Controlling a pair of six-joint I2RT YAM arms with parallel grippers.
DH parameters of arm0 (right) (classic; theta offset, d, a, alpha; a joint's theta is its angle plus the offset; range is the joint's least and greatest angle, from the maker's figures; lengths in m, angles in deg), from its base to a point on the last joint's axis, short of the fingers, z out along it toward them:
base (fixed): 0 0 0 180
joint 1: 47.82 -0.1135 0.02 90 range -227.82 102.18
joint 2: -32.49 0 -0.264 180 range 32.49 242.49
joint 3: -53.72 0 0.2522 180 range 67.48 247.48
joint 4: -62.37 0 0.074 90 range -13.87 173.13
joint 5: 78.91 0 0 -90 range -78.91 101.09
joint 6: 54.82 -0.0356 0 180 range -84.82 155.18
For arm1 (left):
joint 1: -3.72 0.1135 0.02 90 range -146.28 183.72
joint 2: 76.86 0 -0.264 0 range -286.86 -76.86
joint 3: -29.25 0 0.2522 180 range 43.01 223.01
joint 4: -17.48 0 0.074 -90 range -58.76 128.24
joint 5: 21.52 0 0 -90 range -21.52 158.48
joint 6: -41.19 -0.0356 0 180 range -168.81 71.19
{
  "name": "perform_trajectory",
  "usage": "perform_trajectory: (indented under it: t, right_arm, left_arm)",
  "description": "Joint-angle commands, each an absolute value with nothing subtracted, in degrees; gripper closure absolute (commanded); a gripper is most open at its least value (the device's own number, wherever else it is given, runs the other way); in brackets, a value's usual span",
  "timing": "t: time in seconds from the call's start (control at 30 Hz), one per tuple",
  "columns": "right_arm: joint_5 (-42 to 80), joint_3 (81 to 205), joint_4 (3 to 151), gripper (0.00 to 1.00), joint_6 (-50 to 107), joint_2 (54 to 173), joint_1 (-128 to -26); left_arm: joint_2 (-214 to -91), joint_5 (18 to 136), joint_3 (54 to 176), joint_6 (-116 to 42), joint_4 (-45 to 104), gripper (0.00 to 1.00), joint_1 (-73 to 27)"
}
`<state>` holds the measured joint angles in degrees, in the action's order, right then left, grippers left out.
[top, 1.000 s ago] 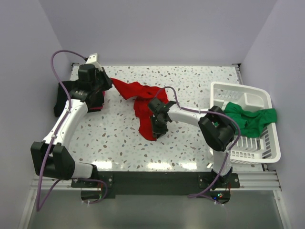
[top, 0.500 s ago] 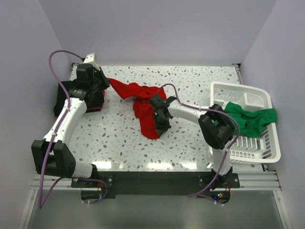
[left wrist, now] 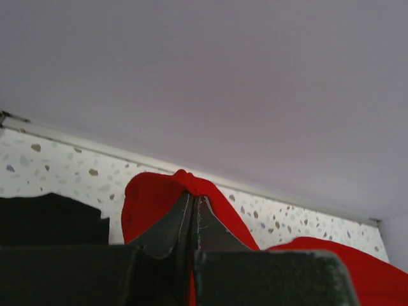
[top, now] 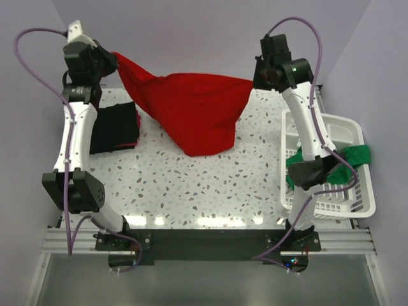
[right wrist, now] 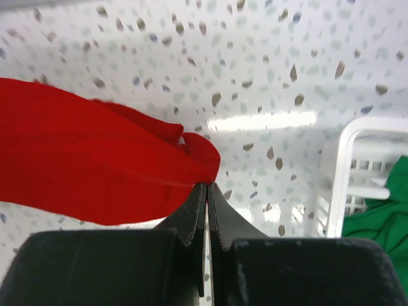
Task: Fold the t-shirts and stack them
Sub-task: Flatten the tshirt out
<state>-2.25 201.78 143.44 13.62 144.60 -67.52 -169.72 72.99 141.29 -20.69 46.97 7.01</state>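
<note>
Both arms have swung up and apart since half a second ago, when the red t-shirt (top: 191, 108) lay crumpled on the bench (top: 210, 185) with the right hand (top: 258, 78) low over it; now the cloth hangs stretched between the two hands, high above the far half of the bench. On the left wrist view the left hand (left wrist: 193, 207) has its fingers pressed together on a fold of red cloth; the right wrist view shows the same on the other side, a bunched red corner pinched between closed tips. The top edge runs fairly taut from hand to hand, and the body sags in a rounded belly below; whether its lowest part touches the bench I cannot tell.

The black t-shirt (top: 115, 127) lies as a compact dark pile at the left of the bench, which looks like a fold already made; the green t-shirt (top: 347, 156) sits loose in the white basket (top: 319, 121) at the right, untouched. So the step in hand appears to be spreading the red one before folding.

Next, I judge, both hands should come down and toward the near edge together, keeping the top edge taut, so the cloth lays out flat and unwrinkled; uneven lowering would likely leave it twisted.
</note>
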Motion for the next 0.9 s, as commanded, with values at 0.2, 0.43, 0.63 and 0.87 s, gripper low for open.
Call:
perform_trajectory:
  t: [0.2,0.43,0.63,0.87]
  right_arm:
    - [-12.3,193.0,130.2,1.0,17.7,125.2,-67.9]
    - [-17.9,178.8,113.9,1.0,22.6,107.7,-68.0]
    - [-21.8,181.8,111.4,1.0,27.2,105.2,-67.9]
    - [-24.9,183.0,113.0,1.0,29.6,113.0,-67.9]
  left_arm:
    - [-160.4,73.8,142.7,-14.1,37.2,1.0,12.2]
    - [-143.5,66.7,135.2,-16.5,40.5,1.0,12.2]
    - [-137.5,64.1,134.5,-17.7,42.8,1.0,12.2]
    - [-147.1,77.8,136.6,-17.1,42.4,1.0,12.2]
